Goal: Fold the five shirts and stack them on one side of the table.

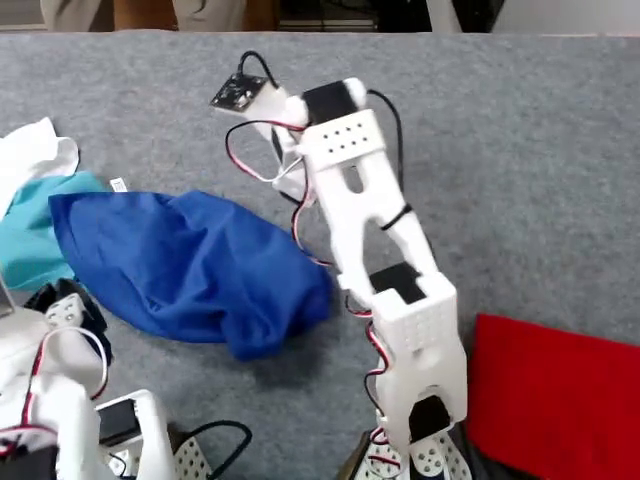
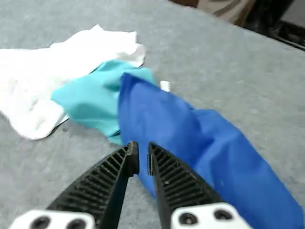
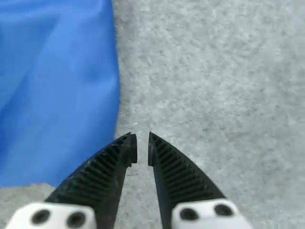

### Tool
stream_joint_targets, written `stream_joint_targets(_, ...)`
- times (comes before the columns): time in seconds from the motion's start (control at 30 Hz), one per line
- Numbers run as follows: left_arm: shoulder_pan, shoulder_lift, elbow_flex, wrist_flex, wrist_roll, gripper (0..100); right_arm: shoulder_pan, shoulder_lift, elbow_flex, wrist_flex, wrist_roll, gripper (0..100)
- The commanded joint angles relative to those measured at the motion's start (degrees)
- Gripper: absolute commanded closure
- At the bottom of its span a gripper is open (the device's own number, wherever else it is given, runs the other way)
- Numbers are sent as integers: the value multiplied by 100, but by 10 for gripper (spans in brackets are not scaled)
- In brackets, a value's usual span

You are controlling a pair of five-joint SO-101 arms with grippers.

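A crumpled blue shirt (image 1: 190, 265) (image 2: 190, 138) (image 3: 52, 86) lies left of the table's middle. It overlaps a teal shirt (image 1: 30, 235) (image 2: 90, 95), which rests on a white shirt (image 1: 35, 150) (image 2: 47, 71) at the far left. A folded red shirt (image 1: 555, 395) lies at the near right. My left gripper (image 2: 142, 157) (image 1: 62, 300) hovers shut over the blue shirt's near-left edge, holding nothing. My right gripper (image 3: 142, 148) (image 1: 292, 172) is shut above bare table just beyond the blue shirt's far-right edge.
The table is covered in grey felt (image 1: 520, 150). The right arm (image 1: 400, 300) stretches from the near edge toward the middle, its red and black cables hanging beside the blue shirt. A white tag (image 2: 165, 86) shows where the blue and teal shirts meet.
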Motion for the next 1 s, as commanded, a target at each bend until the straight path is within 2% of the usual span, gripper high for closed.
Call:
stream_joint_targets(0.0,-510,-4,519,-475,-35,954,-224,66,-286,149,-97,942)
stream_joint_targets(0.17,-1433,-4,1538,-1741,-26,950,-497,171,-251,149,-97,940)
stream_joint_targets(0.27,-1811,-4,2171,-2321,-123,950,-813,180,-154,149,-158,864)
stream_joint_targets(0.33,-1908,-4,2585,-2567,-290,950,-1147,180,-75,149,-387,804)
stream_joint_targets(0.43,-1934,-4,3165,-2796,-360,950,-1692,189,31,141,-466,777)
stream_joint_targets(0.6,-2127,-4,3824,-3112,-536,950,-2308,505,110,105,-448,777)
stream_joint_targets(0.8,-2690,-4,4079,-3385,-870,950,-2237,1692,-57,88,-448,781)
stream_joint_targets(0.87,-2769,-4,4123,-3385,-976,950,-2114,2026,-286,105,-448,820)
stream_joint_targets(0.97,-2848,-4,4220,-3385,-1029,950,-1771,2343,-637,123,-457,941)
